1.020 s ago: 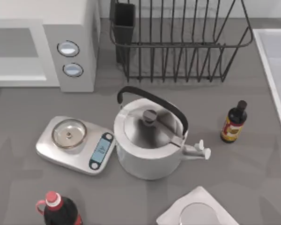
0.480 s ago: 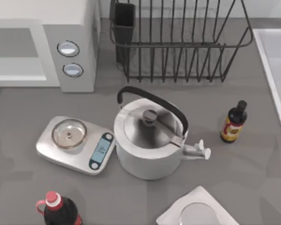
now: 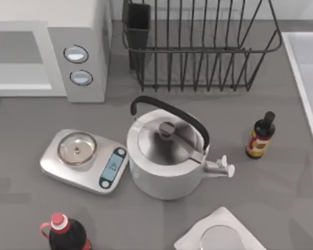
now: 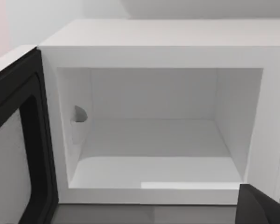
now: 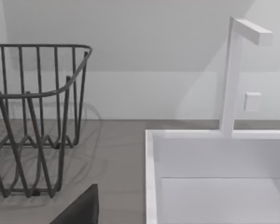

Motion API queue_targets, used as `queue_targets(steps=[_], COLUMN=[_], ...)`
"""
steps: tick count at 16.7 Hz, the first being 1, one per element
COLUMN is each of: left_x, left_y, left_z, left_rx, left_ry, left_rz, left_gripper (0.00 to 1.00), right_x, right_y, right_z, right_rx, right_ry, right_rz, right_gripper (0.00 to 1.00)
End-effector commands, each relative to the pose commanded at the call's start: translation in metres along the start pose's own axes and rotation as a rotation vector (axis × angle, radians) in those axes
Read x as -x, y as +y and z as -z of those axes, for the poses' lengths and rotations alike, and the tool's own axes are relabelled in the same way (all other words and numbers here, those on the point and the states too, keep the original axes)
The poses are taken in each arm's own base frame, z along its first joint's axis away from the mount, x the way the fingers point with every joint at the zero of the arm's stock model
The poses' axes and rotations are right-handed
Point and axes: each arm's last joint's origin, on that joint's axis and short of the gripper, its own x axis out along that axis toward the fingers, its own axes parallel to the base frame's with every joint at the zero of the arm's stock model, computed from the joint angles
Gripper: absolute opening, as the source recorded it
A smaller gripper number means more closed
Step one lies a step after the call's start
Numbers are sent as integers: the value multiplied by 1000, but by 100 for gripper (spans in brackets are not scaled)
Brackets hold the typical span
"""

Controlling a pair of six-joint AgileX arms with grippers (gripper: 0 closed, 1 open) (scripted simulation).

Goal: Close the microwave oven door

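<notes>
You are lining up on the microwave oven (image 4: 154, 121); its microwave oven door (image 4: 18, 140) hangs open at left. Next, push it shut. I cannot tell either gripper's finger state.

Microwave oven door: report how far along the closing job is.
Nothing looks done: in the left wrist view the microwave oven door stands swung wide open beside the bare cavity of the microwave oven. In hand: the left wrist camera faces that cavity head-on, so the left arm seems to be lining up, with no contact visible. Left to do: reach the door and swing it shut against the oven's front.
</notes>
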Motion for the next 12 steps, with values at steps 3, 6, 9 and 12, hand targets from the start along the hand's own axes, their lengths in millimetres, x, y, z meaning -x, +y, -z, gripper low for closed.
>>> queue_targets(steps=[3,6,9,12], left_x=[4,7,7,7], left_y=[10,14,14,14], left_z=[8,12,12,9], left_rx=[0,0,0,-11], left_ry=[0,0,0,1], left_rz=[0,0,0,-2], left_gripper=[0,0,0,0], right_x=[0,0,0,0], right_y=[0,0,0,0], right_z=[0,0,0,0], right_rx=[0,0,0,0], right_ry=[0,0,0,0], right_rz=[0,0,0,0], right_gripper=[100,100,100,100])
